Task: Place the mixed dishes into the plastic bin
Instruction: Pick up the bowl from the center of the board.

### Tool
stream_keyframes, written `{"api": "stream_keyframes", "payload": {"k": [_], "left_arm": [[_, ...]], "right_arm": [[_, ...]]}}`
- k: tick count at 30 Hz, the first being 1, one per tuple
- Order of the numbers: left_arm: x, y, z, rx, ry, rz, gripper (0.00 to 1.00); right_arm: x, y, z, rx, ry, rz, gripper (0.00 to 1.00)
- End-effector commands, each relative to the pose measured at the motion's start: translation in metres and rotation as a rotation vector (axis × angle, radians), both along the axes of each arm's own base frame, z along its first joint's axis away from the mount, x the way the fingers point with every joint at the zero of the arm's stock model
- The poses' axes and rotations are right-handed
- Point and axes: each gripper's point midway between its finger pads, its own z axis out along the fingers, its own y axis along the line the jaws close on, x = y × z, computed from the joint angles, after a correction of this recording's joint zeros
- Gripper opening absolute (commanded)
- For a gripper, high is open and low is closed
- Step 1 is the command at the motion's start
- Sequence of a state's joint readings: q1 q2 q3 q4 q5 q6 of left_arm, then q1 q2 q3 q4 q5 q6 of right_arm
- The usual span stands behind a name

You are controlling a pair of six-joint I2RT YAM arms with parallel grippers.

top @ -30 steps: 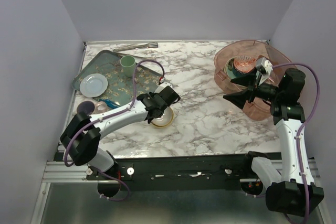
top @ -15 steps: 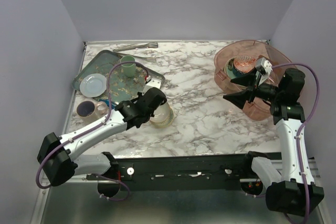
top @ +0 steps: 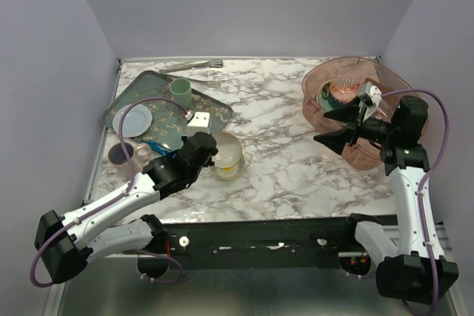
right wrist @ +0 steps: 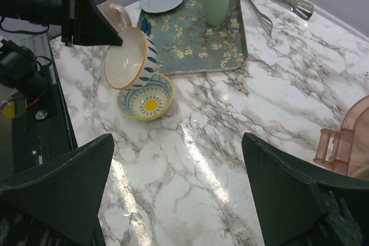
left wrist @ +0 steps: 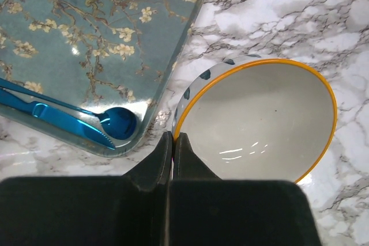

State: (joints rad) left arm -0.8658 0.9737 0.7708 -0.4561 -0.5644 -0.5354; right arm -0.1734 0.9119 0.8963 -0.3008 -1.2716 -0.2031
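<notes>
Cream-lined bowl (left wrist: 259,119) hangs tilted at near left, its rim pinched in the left tool (left wrist: 173,140). Keep that grip steady swinging right to the bin (top: 368,155); the right tool (top: 321,125) gapes wide there.

Widest open lane: bare marble table (top: 289,168) ctr, btw the bowls and the plastic bin (top: 385,75), nothing lying there. Bin mouth is partly blocked: right gripper (top: 335,126), fingers spread wide, hangs at its L rim w/ the arm over the near side (dishes (top: 342,92) fill the far part). L side is crowded: floral tray (top: 152,86) w/ upright green cup (top: 180,92), small plate (top: 133,120), blue cutlery (left wrist: 57,116) at its near edge. Tilted bowl (left wrist: 259,119), pinched at the rim by left gripper (left wrist: 173,137), hangs right above a second bowl (right wrist: 147,103). Mug (right wrist: 112,5) sits beside the L arm. Tongs (top: 191,66) line the far edge.
</notes>
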Motion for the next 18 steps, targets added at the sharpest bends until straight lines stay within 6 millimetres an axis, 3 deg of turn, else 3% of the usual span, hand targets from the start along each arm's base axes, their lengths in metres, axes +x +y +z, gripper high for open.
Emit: {"api": "stream_keyframes", "payload": {"k": [1, 9, 18], "left_arm": [[0.015, -0.019, 0.033, -0.224, -0.108, 0.068, 0.00], [0.015, -0.040, 0.041, -0.305, -0.122, 0.083, 0.00], [0.018, -0.080, 0.041, -0.340, -0.100, 0.097, 0.00]], "right_arm": [[-0.002, 0.005, -0.005, -0.015, 0.006, 0.025, 1.00], [-0.006, 0.016, -0.010, -0.027, 0.018, 0.063, 1.00], [0.000, 0.026, -0.019, -0.057, 0.052, 0.046, 0.99]]}}
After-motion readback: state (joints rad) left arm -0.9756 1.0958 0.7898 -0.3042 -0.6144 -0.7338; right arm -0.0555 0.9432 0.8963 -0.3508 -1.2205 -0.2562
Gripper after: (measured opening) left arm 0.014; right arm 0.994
